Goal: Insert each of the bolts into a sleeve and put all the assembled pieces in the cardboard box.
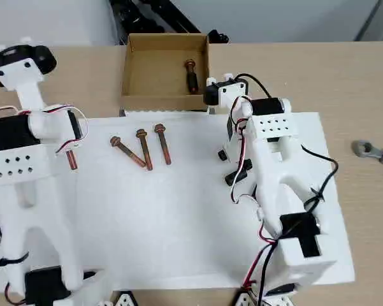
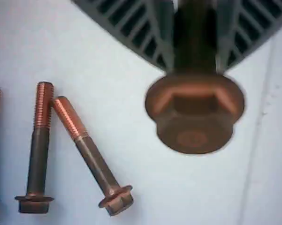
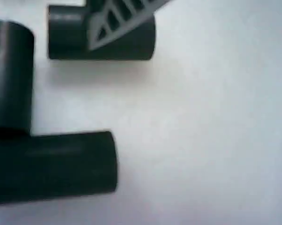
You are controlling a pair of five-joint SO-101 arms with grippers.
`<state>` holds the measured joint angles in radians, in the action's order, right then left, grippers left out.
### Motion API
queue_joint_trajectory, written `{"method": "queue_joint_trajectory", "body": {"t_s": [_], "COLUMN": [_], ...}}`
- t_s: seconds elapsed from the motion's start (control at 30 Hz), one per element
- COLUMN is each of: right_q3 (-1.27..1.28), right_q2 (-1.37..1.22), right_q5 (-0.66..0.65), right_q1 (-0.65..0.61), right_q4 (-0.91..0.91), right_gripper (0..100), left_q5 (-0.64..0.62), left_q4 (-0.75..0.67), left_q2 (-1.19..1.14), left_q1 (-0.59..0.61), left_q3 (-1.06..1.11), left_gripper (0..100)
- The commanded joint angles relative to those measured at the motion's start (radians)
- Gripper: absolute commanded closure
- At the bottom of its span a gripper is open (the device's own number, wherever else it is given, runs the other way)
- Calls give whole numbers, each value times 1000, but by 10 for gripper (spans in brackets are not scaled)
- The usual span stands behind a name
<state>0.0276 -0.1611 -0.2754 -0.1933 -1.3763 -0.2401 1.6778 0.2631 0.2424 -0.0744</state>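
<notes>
Left wrist view: left claw [image 2: 195, 33] clamped on a bolt [image 2: 195, 112].
Right claw [image 1: 234, 159] by black sleeves [image 3: 56, 164]; its grip cannot be told.

Left arm [image 1: 32, 191] and right arm [image 1: 274, 172]: white printed shells, black servo motors [image 1: 6, 131], perforated plates [image 1: 271, 124], red-white-black cables [image 1: 255, 268]; left gripper [image 1: 70, 148] bears a dark ribbed finger [image 2: 131, 23].

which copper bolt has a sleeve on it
The copper bolt in the brown cardboard box, dark sleeve on its shank; the three bolts on the white sheet are bare.
</notes>
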Motion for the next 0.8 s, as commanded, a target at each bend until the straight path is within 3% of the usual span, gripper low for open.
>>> {"method": "queue_joint_trajectory", "body": {"t_s": [0.0, 0.77], "right_q3": [-29, -34], "right_q2": [-33, -275], "right_q5": [-12, -15], "right_q1": [1, 13], "right_q4": [25, 189], "right_gripper": [820, 825], "left_q5": [2, 3], "left_q4": [-3, -2], "left_q2": [3, 11], "left_q1": [5, 0], "left_q3": [-4, -4], "left_gripper": [994, 994]}}
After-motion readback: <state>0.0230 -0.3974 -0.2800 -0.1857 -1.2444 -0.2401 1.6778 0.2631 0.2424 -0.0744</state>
